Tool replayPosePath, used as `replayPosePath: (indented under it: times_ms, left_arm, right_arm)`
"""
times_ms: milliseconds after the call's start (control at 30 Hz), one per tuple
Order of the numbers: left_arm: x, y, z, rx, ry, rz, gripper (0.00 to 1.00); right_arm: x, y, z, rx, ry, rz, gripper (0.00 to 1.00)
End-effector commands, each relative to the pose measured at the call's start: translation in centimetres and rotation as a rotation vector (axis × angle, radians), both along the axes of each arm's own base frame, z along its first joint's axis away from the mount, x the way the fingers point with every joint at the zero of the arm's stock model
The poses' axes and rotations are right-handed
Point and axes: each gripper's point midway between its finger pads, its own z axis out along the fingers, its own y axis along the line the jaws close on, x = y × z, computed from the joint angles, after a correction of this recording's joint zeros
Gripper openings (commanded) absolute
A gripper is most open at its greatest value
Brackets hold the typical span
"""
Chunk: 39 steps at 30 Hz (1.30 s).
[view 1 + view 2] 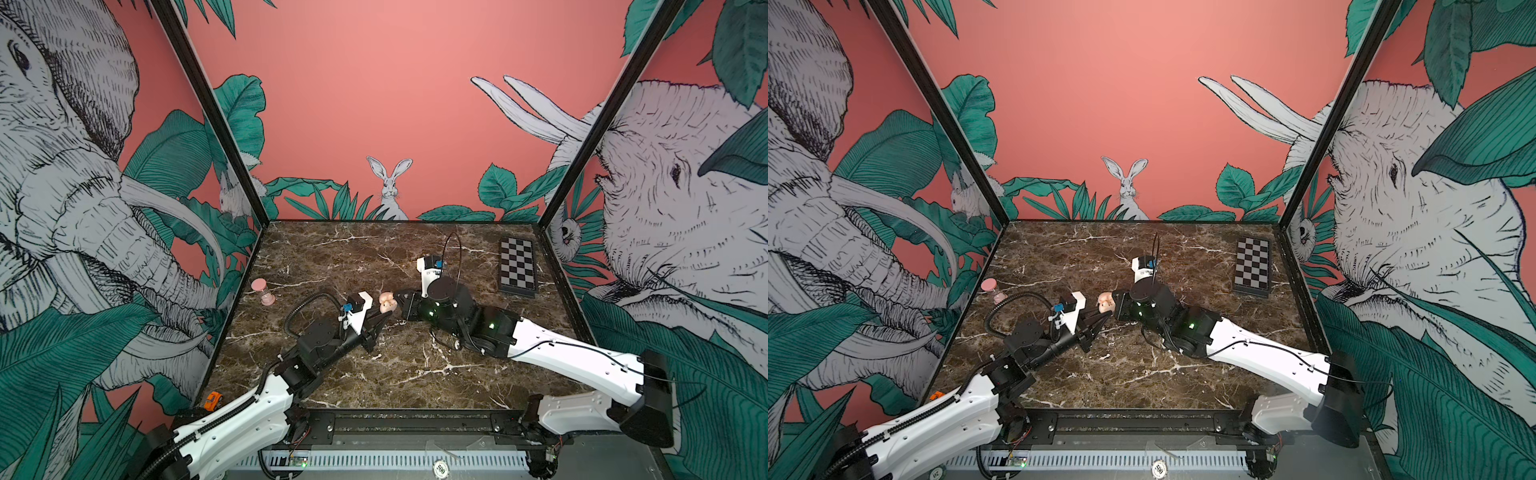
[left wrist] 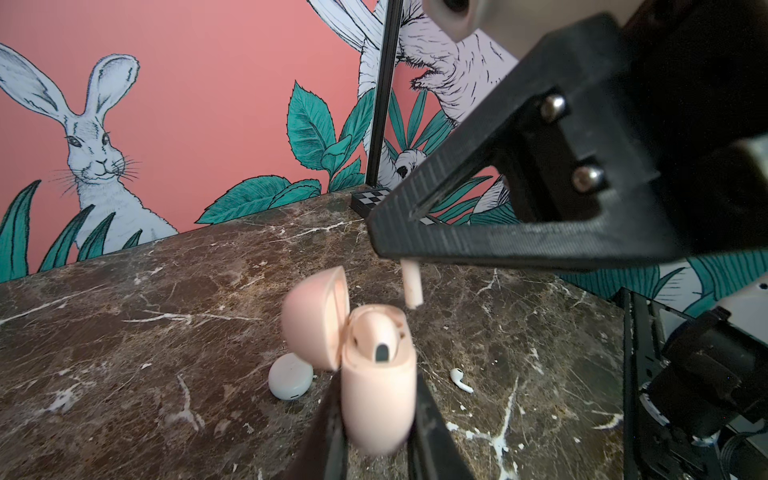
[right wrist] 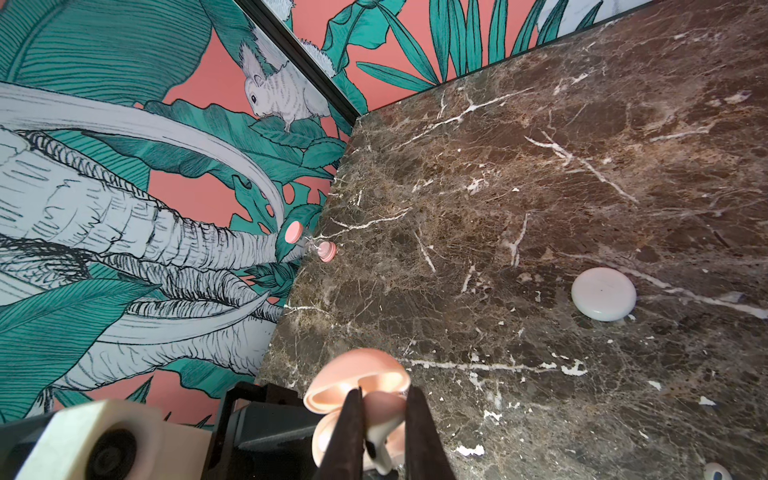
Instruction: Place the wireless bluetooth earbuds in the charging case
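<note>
A pink charging case [image 2: 378, 374] with its lid swung open is clamped between the fingers of my left gripper [image 2: 378, 401], which is shut on its body. One pink earbud [image 2: 380, 332] sits in a socket of the case. My right gripper [image 3: 384, 399] is shut on a second earbud [image 3: 380, 440], just above the case's open mouth. Its pale stem [image 2: 412, 286] hangs below the fingers and does not touch the case. Both top views show the case [image 1: 387, 305] [image 1: 1105, 302] at mid-table, where the two grippers meet. A white earbud [image 2: 460, 379] lies loose on the marble.
A white round case [image 3: 603, 293] lies shut on the marble beyond the pink case. A pink hourglass [image 1: 264, 292] stands by the left wall. A checkerboard block [image 1: 517, 266] lies at the back right, and an orange toy car [image 1: 212, 401] at the front left corner.
</note>
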Motion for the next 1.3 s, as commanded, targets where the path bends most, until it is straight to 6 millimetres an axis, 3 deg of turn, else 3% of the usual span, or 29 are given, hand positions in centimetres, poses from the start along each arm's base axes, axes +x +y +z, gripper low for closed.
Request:
replayPosePath:
  times_ms: [0,1267]
  left_arm:
    - [-0.4,0.0,1.2,-0.057,-0.030,-0.020,0.00]
    - [-0.5,0.6,2.3,-0.080,-0.083,0.001,0.00]
  right_arm:
    - [0.3,0.8,2.3,0.050,-0.048,0.004,0.12]
    - [-0.9,1.5,0.9,0.043,-0.017,0.023,0.14]
